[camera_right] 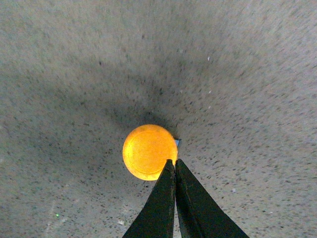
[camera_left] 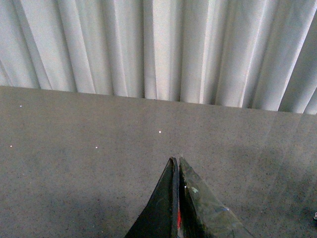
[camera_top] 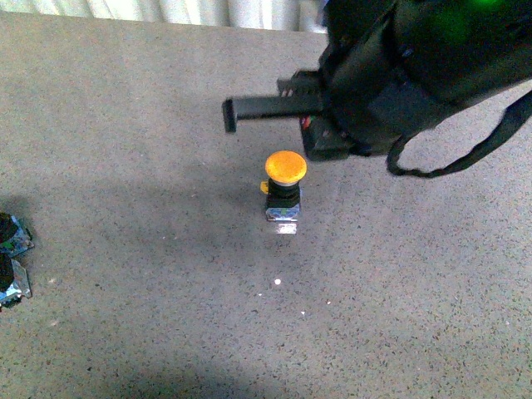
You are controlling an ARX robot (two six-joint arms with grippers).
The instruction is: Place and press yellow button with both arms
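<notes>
Left hand (camera_left: 176, 160) is shut, fingers pressed flat together with nothing between them, poised above bare grey worktop (camera_left: 74, 148) whose far edge meets a pale pleated curtain (camera_left: 148, 44). At the front view's left margin sit two small dark parts (camera_top: 12, 258) (cut off, too partial to name), well apart from the yellow button (camera_top: 285, 166), which stands upright mid-worktop with open room on every side. Right hand (camera_right: 174, 162) is likewise closed and empty, its tips over the cap's rim; whether they touch it cannot be told.
</notes>
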